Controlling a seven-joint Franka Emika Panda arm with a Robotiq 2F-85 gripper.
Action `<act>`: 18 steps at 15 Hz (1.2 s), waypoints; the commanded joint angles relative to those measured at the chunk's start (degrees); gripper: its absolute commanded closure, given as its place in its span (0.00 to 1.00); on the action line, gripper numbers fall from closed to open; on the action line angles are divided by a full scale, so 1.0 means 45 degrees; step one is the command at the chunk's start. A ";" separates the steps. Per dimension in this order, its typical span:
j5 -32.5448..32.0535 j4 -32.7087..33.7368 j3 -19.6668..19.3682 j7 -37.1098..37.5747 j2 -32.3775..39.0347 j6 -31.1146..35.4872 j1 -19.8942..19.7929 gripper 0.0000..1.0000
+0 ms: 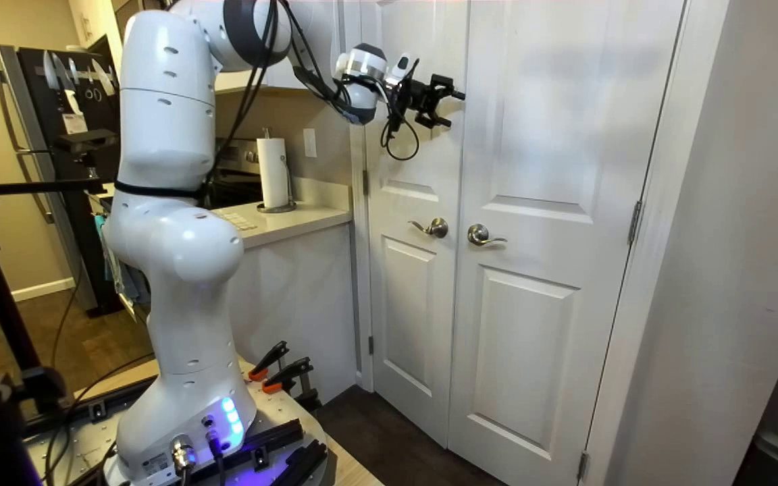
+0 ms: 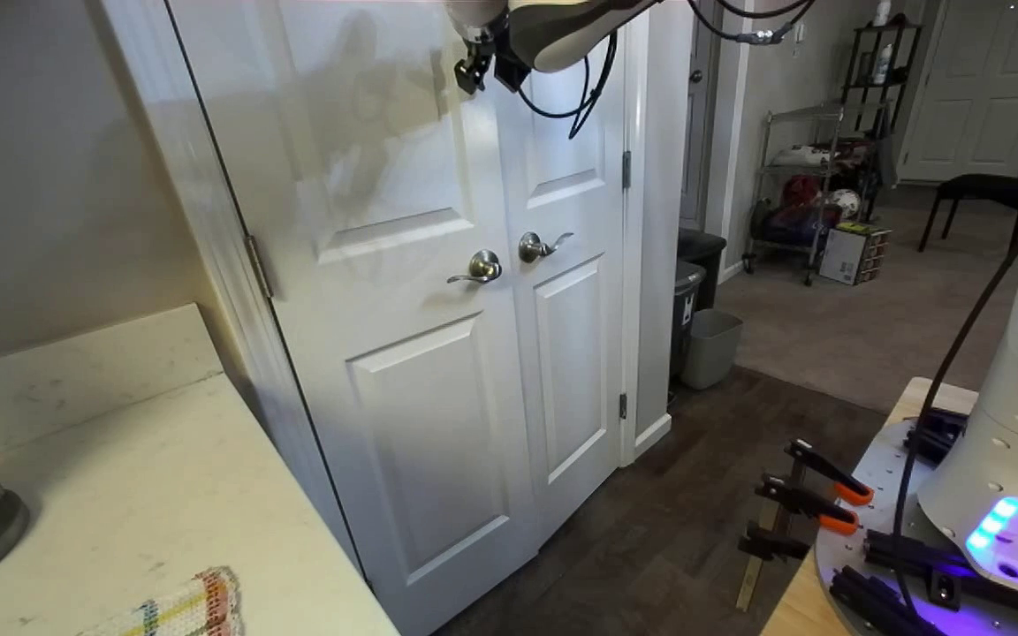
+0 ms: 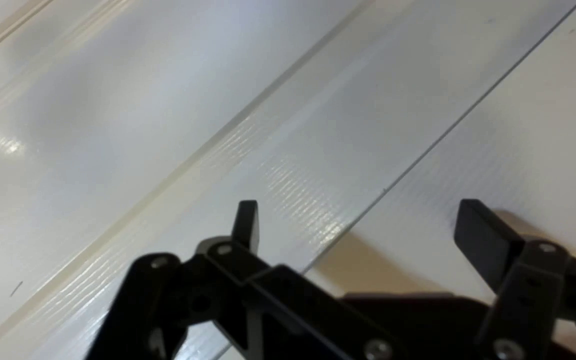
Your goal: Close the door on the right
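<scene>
The door on the right is a tall white panelled leaf (image 1: pixel 531 283), also visible in an exterior view (image 2: pixel 573 371). It has a silver lever handle (image 1: pixel 487 235) near its left edge and hinges on its right edge. It looks flush with the twin left leaf (image 1: pixel 408 310), also seen in an exterior view (image 2: pixel 425 442). My gripper (image 1: pixel 455 109) is open and empty, high above the handles near the seam. It also shows in an exterior view (image 2: pixel 490 78). In the wrist view, the open fingers (image 3: pixel 360 215) straddle the seam; I cannot tell whether they touch.
A kitchen counter (image 2: pixel 102 495) borders the left leaf, with a paper towel roll (image 1: pixel 272 172) on it. A white wall (image 1: pixel 733 256) adjoins the right door frame. Bins (image 2: pixel 710 349) stand beyond it. Black clamps (image 1: pixel 288 371) stick out from the robot's base table.
</scene>
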 commanded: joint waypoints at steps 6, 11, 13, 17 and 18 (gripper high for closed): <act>0.0926 -0.1279 0.0136 0.0516 -0.0798 0.0597 -0.0005 0.00; 0.3004 -0.2750 0.0640 0.1724 -0.1989 0.0785 0.0353 0.00; 0.2791 -0.1893 0.0646 0.1373 -0.1306 0.0389 0.0477 0.00; 0.3110 -0.2424 0.0767 0.1634 -0.1823 0.0389 0.0502 0.00; 0.3114 -0.2438 0.0760 0.1635 -0.1829 0.0389 0.0494 0.00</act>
